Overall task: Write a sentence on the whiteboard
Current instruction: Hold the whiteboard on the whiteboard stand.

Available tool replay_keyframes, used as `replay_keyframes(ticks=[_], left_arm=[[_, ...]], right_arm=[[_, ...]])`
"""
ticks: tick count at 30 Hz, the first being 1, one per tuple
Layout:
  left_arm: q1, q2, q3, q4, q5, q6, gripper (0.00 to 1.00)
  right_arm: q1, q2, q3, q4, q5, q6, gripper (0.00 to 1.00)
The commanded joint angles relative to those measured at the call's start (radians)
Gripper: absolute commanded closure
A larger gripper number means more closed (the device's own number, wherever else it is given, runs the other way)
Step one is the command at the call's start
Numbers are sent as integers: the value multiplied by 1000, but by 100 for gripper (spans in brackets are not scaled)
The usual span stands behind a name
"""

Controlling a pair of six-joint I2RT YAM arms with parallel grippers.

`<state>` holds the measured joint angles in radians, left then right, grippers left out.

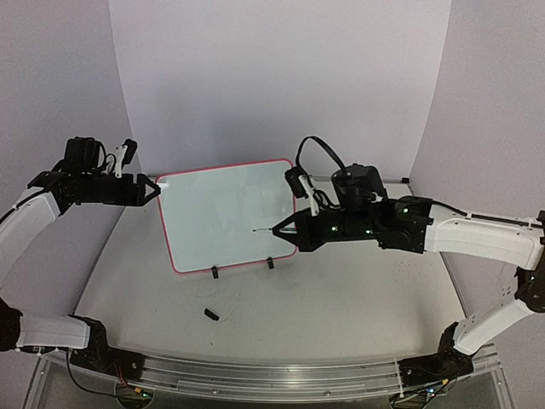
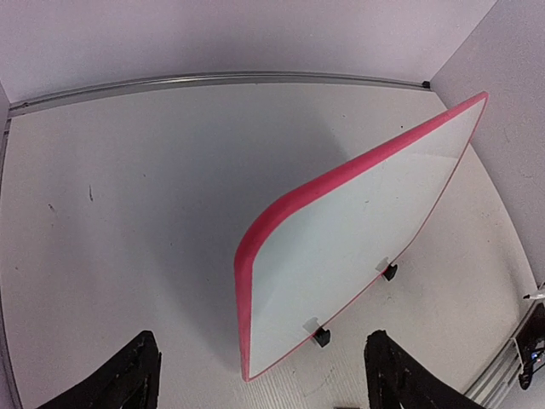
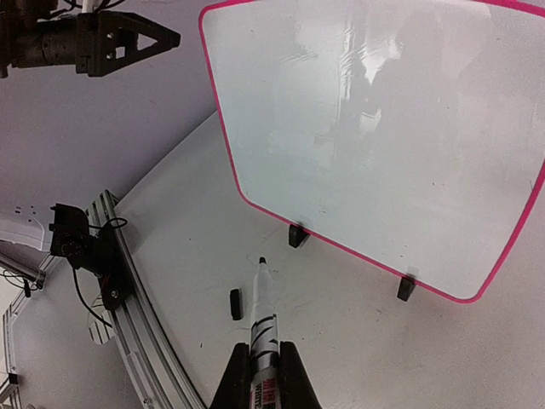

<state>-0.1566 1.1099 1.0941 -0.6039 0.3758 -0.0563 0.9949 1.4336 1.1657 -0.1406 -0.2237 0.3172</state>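
The whiteboard [image 1: 226, 213] stands tilted on two black feet, white with a pink-red rim. It also shows in the left wrist view [image 2: 341, 256] and the right wrist view [image 3: 383, 128]. No sentence shows on it; its face is blank. My left gripper [image 1: 152, 189] [image 2: 262, 392] is open at the board's left edge, its fingers apart on either side of that edge. My right gripper [image 1: 287, 229] [image 3: 264, 368] is shut on a black-and-white marker [image 3: 262, 307], uncapped. The marker's tip [image 1: 256, 229] points at the board's lower right part.
The marker's black cap [image 1: 211, 313] [image 3: 236, 303] lies on the table in front of the board. A metal rail [image 1: 255, 375] runs along the near edge. White walls close the back and sides.
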Motion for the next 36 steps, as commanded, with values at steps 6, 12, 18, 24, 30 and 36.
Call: replay_keyframes(ticks=[6,12,18,24,30,36], left_arm=[[57,113,20,169,182,124,48],[57,150,16,185,242,132,67],[57,139,-9,211,263,117,83],[56,153,-17,215,298,119,91],[54,167,-25,218,322,124,92],[54,179,-17,184,295,147,85]], right_arm=[[48,158,154,167,37,-54,100],[52,195,178,179,28,-59,100],[52,192,175,178,38,-63,100],[52,192,172,179,42,-63,100],[52,203,183,179,44,-67,100],[63,237,221,181,60,-84,100]])
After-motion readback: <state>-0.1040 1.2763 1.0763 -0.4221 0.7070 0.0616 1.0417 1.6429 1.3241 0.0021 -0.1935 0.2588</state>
